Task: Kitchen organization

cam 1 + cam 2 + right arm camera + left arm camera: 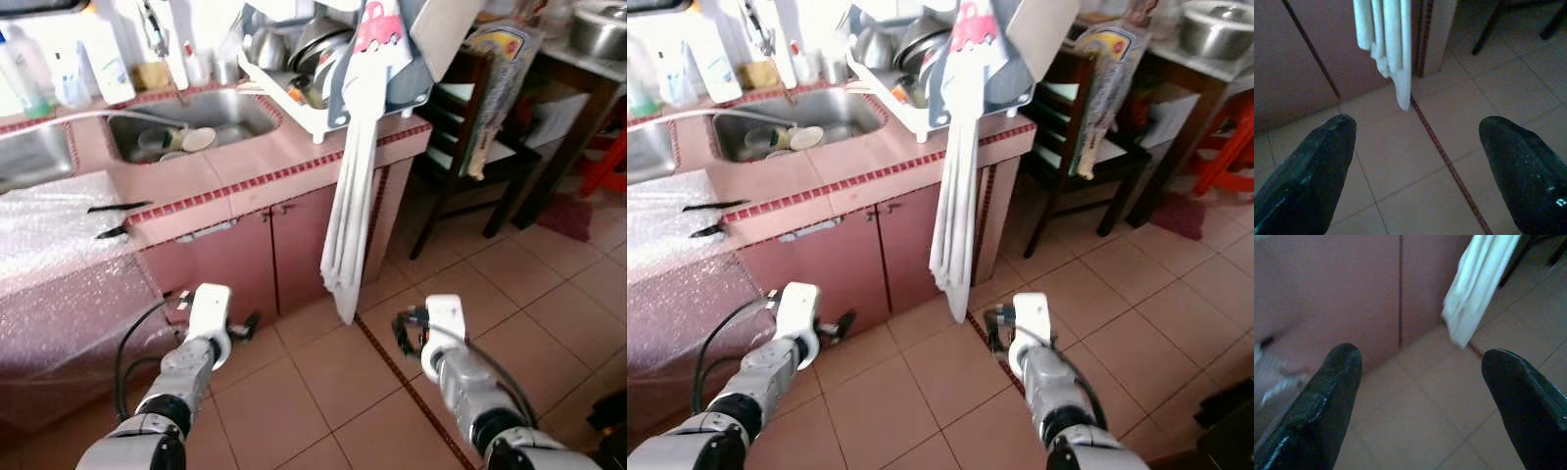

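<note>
On my far left I see a sheet of clear bubble wrap (49,230) draped over the end of the pink tiled counter (245,162) and hanging down its front. Two dark, thin utensils (116,219) lie at the wrap's edge on the counter top; I cannot tell what they are. Behind them the steel sink basin (230,108) holds a few cups and a pale round dish (199,138), with white plastic bottles (106,69) lined up along the wall.

My left gripper (1422,382) hangs low in front of the pink cabinet doors (269,250), above the tan floor tiles (294,392), and its two black fingers (1327,401) stand wide apart with nothing between them.

Further right, a white dish rack (313,59) stacked with metal bowls and pans sits on the counter's corner. A long white folded cloth (351,215) hangs from that corner down past the cabinet, its tip ending just above the floor beside a dark red tile strip (1440,152).

My right gripper (1418,156) hovers over the floor a little right of the cloth's tip, fingers (1520,166) spread open and empty.

At the right stands a dark wooden chair (470,127) with a printed cloth over its back, and a steel pot (600,27) on a table behind it.
</note>
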